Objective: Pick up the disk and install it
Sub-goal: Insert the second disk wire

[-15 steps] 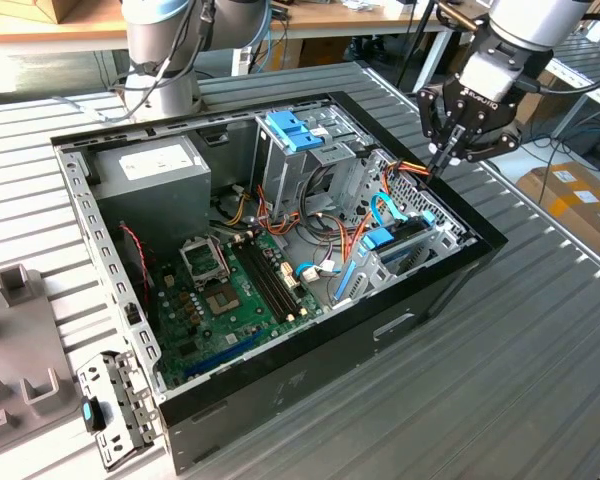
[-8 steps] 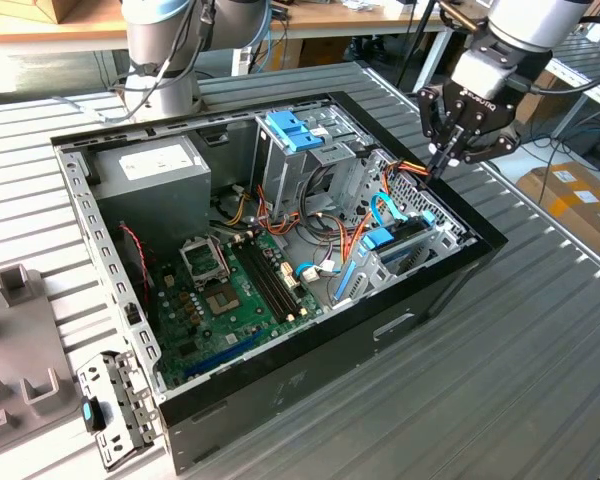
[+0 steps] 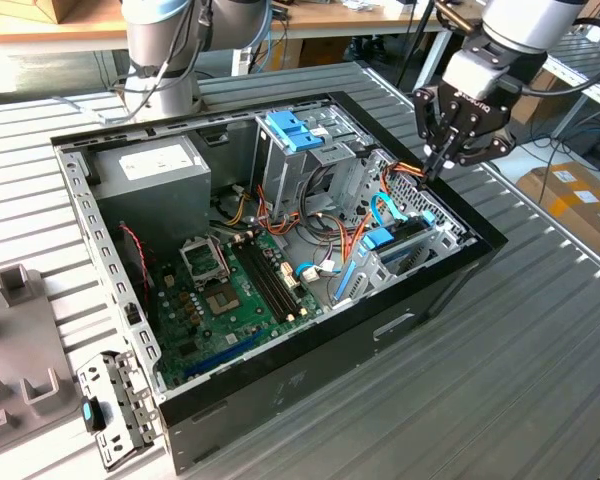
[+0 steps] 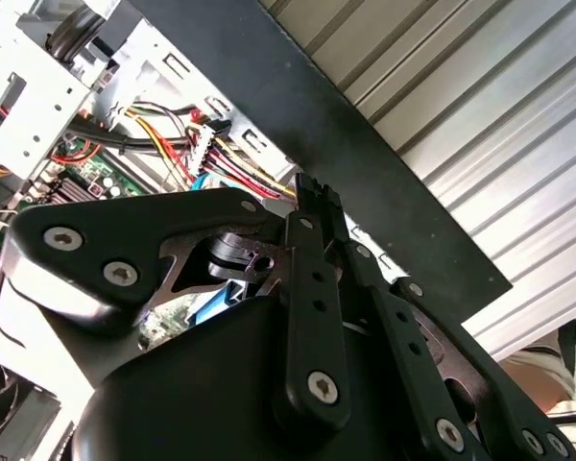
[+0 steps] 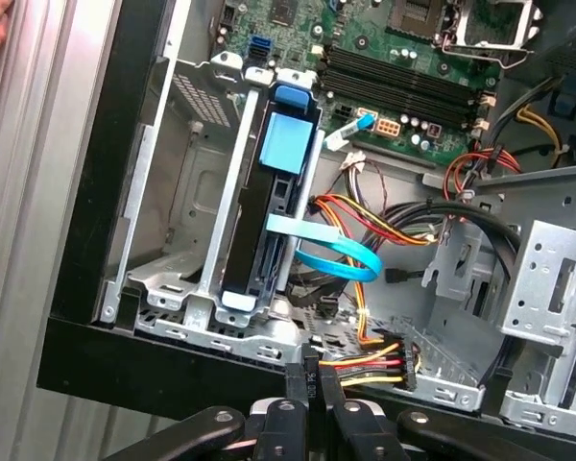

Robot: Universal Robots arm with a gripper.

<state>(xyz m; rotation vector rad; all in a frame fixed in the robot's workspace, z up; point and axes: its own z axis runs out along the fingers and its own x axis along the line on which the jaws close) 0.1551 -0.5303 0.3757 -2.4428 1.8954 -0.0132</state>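
A black two-fingered gripper (image 3: 438,160) on a silver-and-black robot arm (image 3: 525,25) hangs over the far right corner of an open black desktop computer case (image 3: 310,375) that lies on a ribbed grey metal table (image 3: 540,340). In the first wrist view the fingertips (image 5: 310,376) are nearly together, most likely with something thin between them, poised at the case's black rim just beside a bundle of red, yellow and black power wires (image 5: 370,365). The disk (image 5: 269,216), a flat drive edged in bright light-blue plastic with a pale blue pull tab, sits on edge in the grey metal drive bay along the case wall, a light-blue ribbon cable (image 5: 331,252) looping out from its side; in the exterior view it shows as a blue-trimmed slab (image 3: 382,240) in the cage at the exterior view's right. The green motherboard (image 3: 230,290) fills the case floor, a grey power-supply box (image 3: 155,165) sits at the back on the exterior view's left, and a darker-blue slotted plastic latch (image 3: 292,130) tops the upright drive cage.
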